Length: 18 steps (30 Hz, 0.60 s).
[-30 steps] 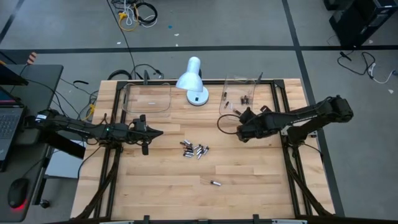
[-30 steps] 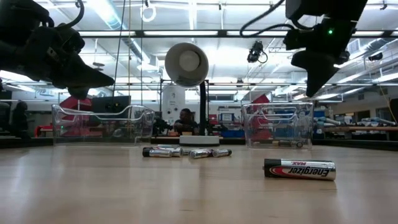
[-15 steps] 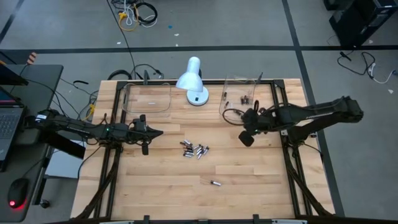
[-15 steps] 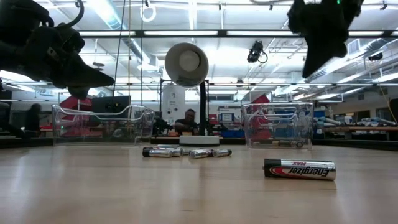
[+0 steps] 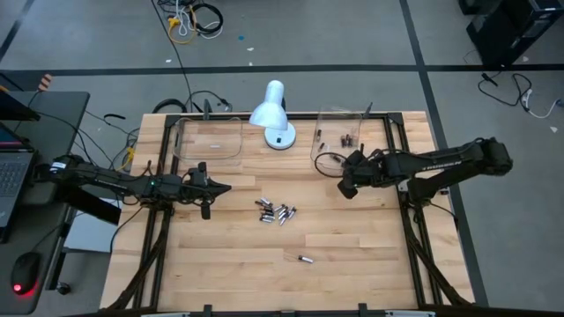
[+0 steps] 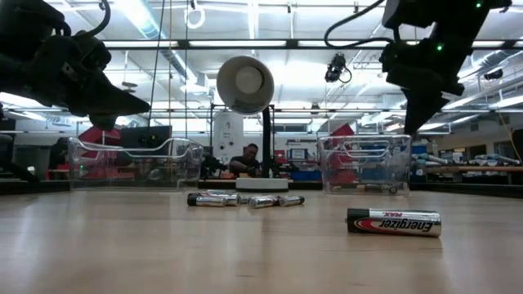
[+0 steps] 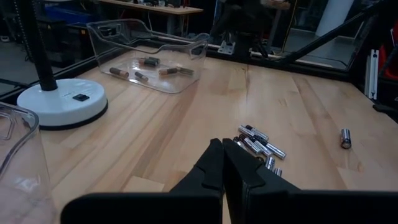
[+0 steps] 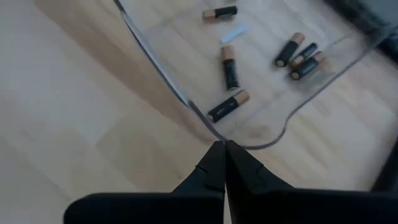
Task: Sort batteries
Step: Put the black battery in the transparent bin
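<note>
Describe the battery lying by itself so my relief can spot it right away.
Start from the white desk lamp at the table's far edge, then come toward the near edge past the cluster of batteries mid-table. The lone battery lies beyond it, apart from everything. It is the only one with nothing touching it; its label reads Energizer.

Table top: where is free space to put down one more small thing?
Bare wood lies along the near edge of the table, either side of the lone battery. Crowded: the battery cluster at centre, and the lamp between the two trays.
</note>
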{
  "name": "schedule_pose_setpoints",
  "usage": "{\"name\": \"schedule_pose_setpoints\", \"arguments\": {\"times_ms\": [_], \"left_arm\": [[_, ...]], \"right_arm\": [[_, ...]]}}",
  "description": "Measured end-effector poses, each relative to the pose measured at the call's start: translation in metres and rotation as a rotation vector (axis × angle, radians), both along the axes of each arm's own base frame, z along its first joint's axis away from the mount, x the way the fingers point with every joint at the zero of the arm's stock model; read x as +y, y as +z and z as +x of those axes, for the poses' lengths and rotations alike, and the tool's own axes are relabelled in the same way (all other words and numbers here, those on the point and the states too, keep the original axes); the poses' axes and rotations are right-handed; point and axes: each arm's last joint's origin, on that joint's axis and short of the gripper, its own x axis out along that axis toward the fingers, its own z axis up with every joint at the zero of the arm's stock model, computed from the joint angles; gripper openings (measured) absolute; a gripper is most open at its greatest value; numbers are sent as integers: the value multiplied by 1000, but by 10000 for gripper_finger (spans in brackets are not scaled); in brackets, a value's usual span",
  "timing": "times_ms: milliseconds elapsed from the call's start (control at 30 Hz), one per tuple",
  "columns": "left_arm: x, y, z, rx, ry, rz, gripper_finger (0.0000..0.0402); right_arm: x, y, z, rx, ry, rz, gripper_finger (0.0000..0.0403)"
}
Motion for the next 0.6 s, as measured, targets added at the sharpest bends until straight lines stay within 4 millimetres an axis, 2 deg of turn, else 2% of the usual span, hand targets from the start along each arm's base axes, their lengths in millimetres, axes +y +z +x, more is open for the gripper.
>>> {"name": "schedule_pose_setpoints", "arguments": {"times_ms": [367,600], "left_arm": [[0,0,0,1,0,-3,2],[0,0,0,0,1,-10,2]], "right_arm": [[-22,-3,-5,69,-41,-57,0],[-28,-3,-7,90,-53,-57,0]]}}
